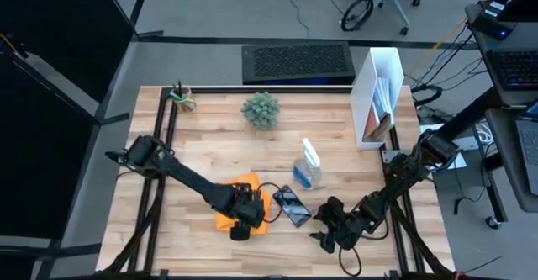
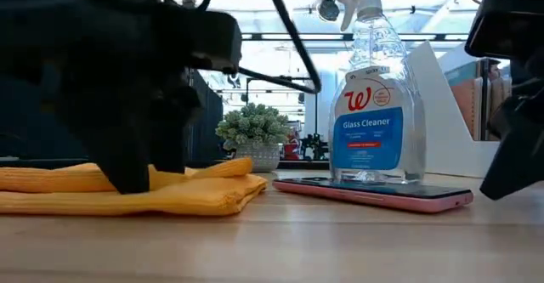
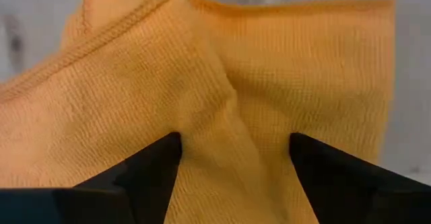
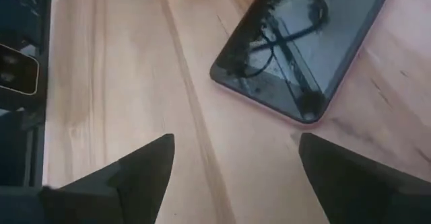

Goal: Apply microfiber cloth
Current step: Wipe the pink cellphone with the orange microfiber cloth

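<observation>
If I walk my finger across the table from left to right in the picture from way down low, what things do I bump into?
The orange cloth with the left gripper pressing down on it, then the little green plant far behind, then the phone lying flat with the spray bottle behind it, then the white box.

Left claw (image 1: 242, 226) down on the cloth (image 1: 229, 216), fingers (image 3: 145, 173) spread with a fabric ridge between them. Phone (image 1: 291, 205) lies flat just beside the cloth's right edge; bottle (image 1: 308, 169) stands upright right behind it, blocking approach from the far side. Right claw (image 1: 329, 229) open, near the phone's right, bare counter (image 4: 135, 83) between them. Plant (image 1: 261, 108) and white rack (image 1: 380, 95) stand well back. Counter near the front edge, below cloth and phone, is free.
</observation>
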Available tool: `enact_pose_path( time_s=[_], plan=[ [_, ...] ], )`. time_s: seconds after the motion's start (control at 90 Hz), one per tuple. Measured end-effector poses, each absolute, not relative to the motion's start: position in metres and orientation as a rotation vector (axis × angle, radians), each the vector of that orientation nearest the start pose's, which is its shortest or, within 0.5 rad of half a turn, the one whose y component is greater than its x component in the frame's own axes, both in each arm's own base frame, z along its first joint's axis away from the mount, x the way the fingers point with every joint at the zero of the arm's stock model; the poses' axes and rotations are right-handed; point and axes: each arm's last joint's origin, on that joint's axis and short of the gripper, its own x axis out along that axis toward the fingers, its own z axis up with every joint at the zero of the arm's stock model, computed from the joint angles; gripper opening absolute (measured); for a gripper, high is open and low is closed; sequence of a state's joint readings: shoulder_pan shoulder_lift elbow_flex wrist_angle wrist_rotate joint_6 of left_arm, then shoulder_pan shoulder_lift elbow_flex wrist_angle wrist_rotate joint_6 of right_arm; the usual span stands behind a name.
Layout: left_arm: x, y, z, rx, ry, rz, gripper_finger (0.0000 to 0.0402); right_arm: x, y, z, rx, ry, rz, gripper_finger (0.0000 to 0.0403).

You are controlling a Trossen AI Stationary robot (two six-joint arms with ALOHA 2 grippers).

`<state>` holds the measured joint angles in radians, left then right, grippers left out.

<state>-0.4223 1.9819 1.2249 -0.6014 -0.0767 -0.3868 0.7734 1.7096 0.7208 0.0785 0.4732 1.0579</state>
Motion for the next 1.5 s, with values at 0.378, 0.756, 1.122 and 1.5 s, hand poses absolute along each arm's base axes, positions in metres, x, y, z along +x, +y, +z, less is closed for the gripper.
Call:
enact_pose_path(
  time_s=[0.378,0.756,1.122,1.5],
  plan=[
    [0.345,-0.15,0.117,-0.004,1.262,0.002,0.0016,0.225,0.199,0.121,0.386,0.754,-0.099,0.0304],
    [0.344,-0.115,0.207,0.141,0.974,0.175,0.0001,0.24,0.191,0.118,0.313,0.633,-0.241,0.0276],
    [0.387,-0.112,0.174,0.143,0.826,-0.074,0.0,0.25,0.19,0.1,0.344,0.628,-0.251,0.0221],
    [0.395,-0.108,0.135,0.144,0.927,-0.088,0.0,0.248,0.191,0.099,0.278,0.68,-0.211,0.0116]
  ],
)
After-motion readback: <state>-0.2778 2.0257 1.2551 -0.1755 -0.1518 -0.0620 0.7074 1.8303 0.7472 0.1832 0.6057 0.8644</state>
